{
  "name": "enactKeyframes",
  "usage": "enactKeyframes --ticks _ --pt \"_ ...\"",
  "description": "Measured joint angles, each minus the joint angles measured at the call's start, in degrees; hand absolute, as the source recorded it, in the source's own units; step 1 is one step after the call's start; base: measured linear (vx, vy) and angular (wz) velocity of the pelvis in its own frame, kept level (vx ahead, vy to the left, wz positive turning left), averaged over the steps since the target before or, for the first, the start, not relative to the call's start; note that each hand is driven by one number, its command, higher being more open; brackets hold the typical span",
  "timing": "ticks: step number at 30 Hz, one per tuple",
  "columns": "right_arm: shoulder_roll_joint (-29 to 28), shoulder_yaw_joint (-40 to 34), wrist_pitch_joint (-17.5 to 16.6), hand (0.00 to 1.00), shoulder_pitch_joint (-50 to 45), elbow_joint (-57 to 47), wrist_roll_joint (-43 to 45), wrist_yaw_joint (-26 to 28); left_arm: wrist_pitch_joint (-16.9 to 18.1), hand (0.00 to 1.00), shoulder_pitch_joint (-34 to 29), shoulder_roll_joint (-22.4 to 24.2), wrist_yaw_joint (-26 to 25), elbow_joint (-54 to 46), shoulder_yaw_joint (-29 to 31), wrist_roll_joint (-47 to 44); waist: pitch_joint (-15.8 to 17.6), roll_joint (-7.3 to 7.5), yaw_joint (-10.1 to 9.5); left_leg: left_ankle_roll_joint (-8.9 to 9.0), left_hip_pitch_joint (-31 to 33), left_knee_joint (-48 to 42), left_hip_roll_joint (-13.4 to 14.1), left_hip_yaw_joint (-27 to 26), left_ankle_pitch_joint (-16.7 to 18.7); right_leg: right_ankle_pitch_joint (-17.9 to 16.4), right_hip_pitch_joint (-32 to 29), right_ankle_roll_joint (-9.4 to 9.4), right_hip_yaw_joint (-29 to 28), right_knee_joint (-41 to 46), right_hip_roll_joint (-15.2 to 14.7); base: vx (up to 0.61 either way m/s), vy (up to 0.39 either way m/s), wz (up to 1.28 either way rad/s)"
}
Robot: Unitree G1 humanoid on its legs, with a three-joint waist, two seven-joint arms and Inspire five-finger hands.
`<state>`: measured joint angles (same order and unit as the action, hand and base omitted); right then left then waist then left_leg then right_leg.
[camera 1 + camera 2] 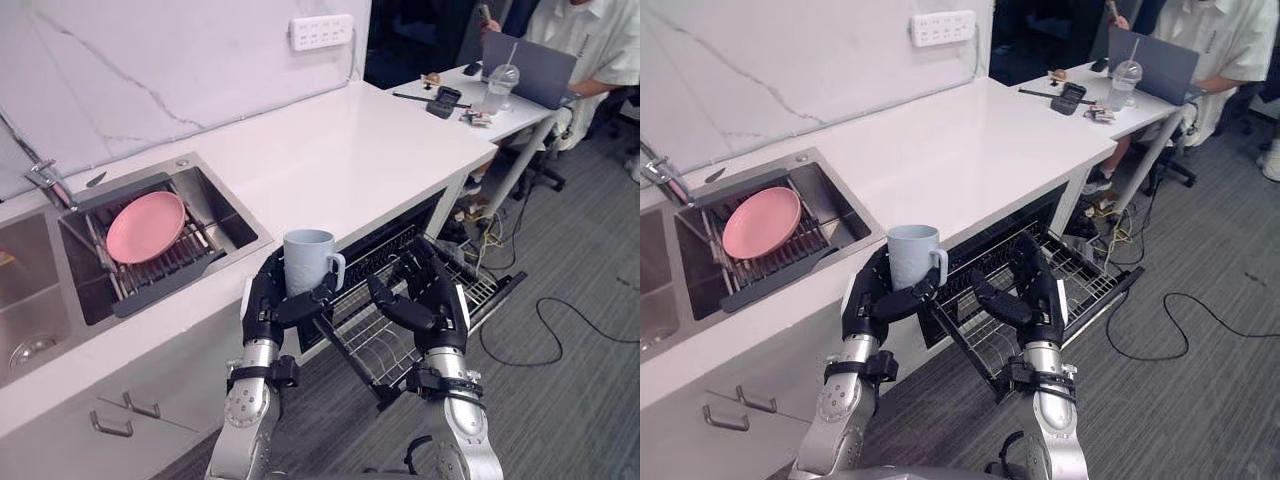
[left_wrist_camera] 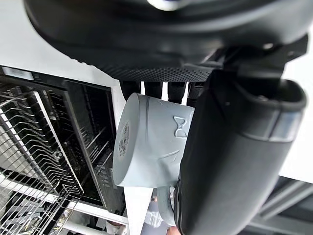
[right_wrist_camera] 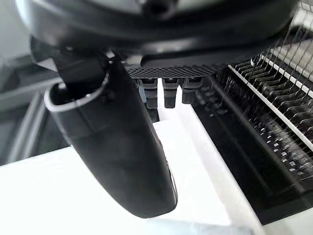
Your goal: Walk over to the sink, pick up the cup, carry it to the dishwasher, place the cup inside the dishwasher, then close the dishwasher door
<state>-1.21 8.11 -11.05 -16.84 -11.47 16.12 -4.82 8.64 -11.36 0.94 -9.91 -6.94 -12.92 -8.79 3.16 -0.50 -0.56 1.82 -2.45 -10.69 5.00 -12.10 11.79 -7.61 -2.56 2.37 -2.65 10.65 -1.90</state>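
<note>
I take the open dishwasher [image 1: 392,243] under the white countertop [image 1: 340,150] as my reference. Its wire rack [image 1: 1092,276] is drawn out towards me.

The grey-blue cup [image 1: 308,262] is in the air just left of the dishwasher's opening, above the counter's front edge. It stands upright with its handle turned towards the dishwasher. My left hand [image 1: 262,302] has it. In the left wrist view the fingers [image 2: 156,90] wrap the far side of the cup [image 2: 151,142] and the thumb [image 2: 234,156] presses the near side, so the grip goes right round the body. The cup's base shows in that view and is clear of any surface.

My right hand [image 1: 435,310] hangs directly over the drawn-out rack, in front of the dishwasher's opening and just beside the cup. It holds nothing. Its fingers [image 3: 168,93] are loosely bent and spread, and the thumb [image 3: 112,147] stands out from them. It is near the rack wires [image 3: 274,98], though I cannot tell if it touches them.

Well to the left of the dishwasher, a steel sink [image 1: 215,205] is set into the counter. In it a pink plate [image 1: 146,226] lies tilted on a dark drainer [image 1: 160,280].

Beyond the dishwasher, off its far right, a desk [image 1: 520,110] holds a laptop [image 1: 535,65] and a clear plastic cup with a straw [image 1: 500,88]. A person [image 1: 595,40] sits at it.
</note>
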Motion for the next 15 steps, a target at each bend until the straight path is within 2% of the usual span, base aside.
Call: enactKeyframes --ticks 9,15 --pt "1.45 0.36 -0.08 0.90 0.06 -0.35 2.96 3.27 0.00 0.30 2.31 -2.16 -0.20 0.23 -0.64 2.10 -2.81 -0.38 1.45 -0.44 -2.13 3.71 -0.29 -2.52 -1.46 3.35 0.79 -0.05 -3.58 -4.42 1.07 0.00 0.019 -0.23" --pt "2.52 1.31 -0.18 0.90 0.59 -0.21 5.25 4.65 -0.01 0.30 4.25 -2.74 -1.17 3.33 0.27 2.11 -3.15 -0.44 1.58 -1.16 -2.20 4.59 -0.75 -3.22 -2.51 6.61 1.55 0.29 -4.95 -8.23 1.01 -0.06 0.011 -0.11"
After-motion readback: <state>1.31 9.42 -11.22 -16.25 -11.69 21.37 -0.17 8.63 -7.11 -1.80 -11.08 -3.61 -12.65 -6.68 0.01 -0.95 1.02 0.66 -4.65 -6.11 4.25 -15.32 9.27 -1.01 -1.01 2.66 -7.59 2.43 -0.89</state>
